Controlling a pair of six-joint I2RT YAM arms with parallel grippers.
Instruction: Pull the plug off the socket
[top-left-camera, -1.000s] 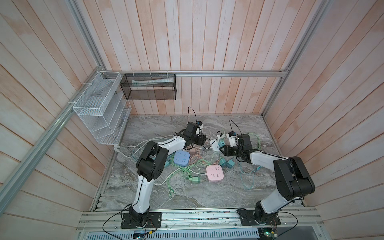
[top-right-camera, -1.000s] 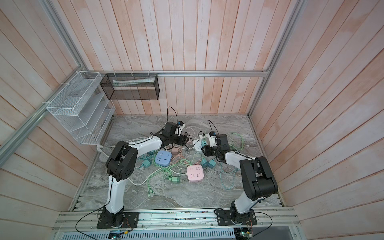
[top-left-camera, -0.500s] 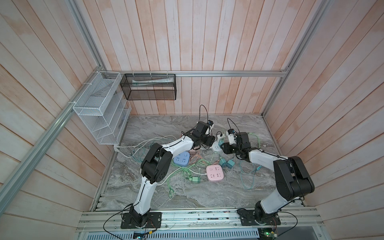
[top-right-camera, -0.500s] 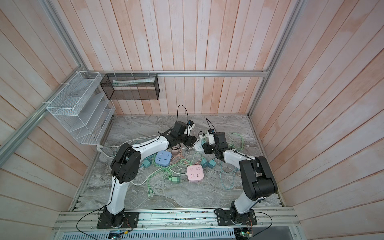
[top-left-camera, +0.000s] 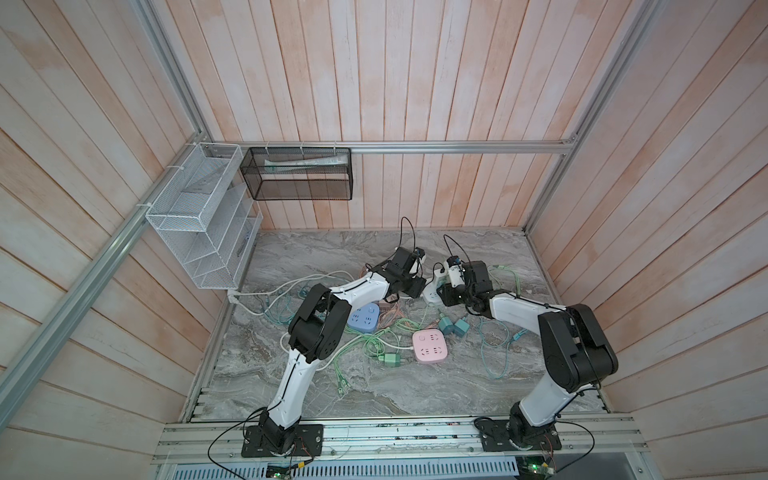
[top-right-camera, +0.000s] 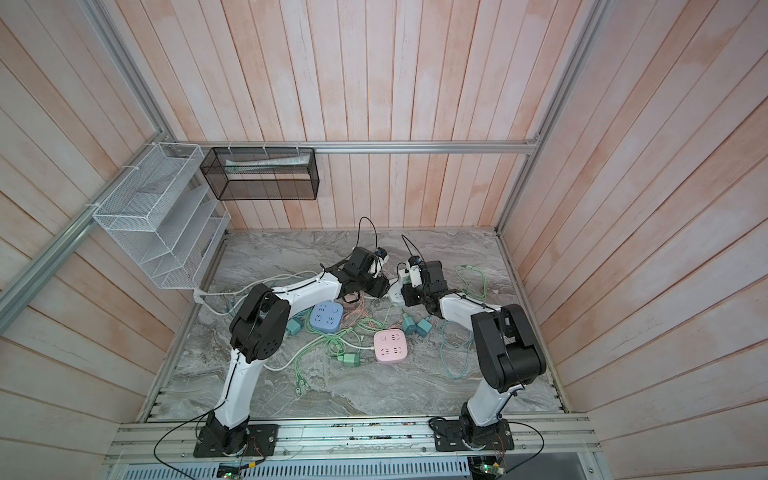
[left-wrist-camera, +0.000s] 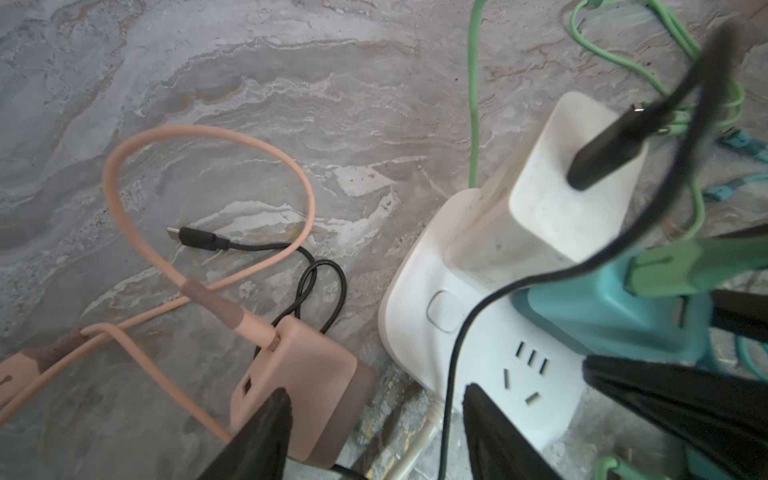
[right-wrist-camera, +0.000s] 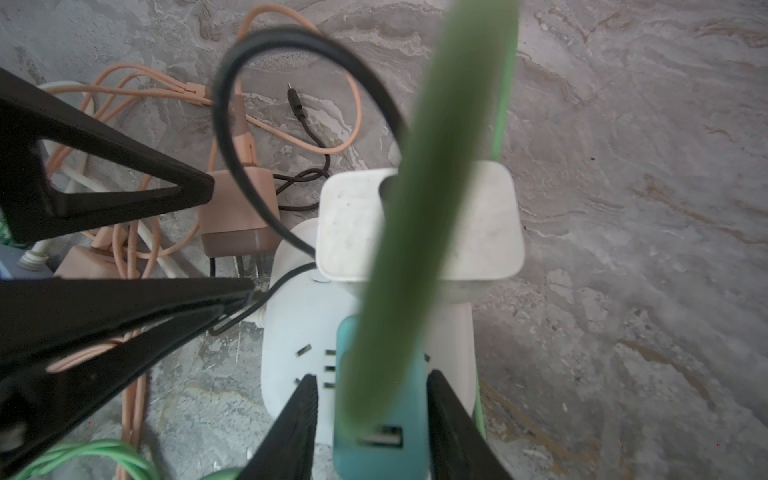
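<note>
The white socket (right-wrist-camera: 299, 324) lies mid-table in both top views (top-left-camera: 432, 291) (top-right-camera: 395, 295). A teal plug (right-wrist-camera: 415, 415) with a green cable and a white charger (right-wrist-camera: 357, 232) with a black cable stand plugged into it. My right gripper (right-wrist-camera: 370, 395) is open and straddles the teal plug (left-wrist-camera: 602, 316). One finger is against the plug's side and the other is a little off it. My left gripper (left-wrist-camera: 378, 399) is open just beside the socket (left-wrist-camera: 415, 332). One of its fingers hangs over a loose pink charger (left-wrist-camera: 307, 374), the other over the socket's corner.
A blue socket (top-left-camera: 365, 318), a pink socket (top-left-camera: 430, 345), loose teal plugs (top-left-camera: 451, 326) and a green plug (top-left-camera: 390, 359) lie among tangled green, pink and white cables. Wire racks (top-left-camera: 199, 220) hang on the left wall. Both grippers (top-left-camera: 415, 286) (top-left-camera: 442, 297) are close together.
My left gripper has moved right and nearer, up to the white socket. My right gripper's jaws have narrowed around the teal plug.
</note>
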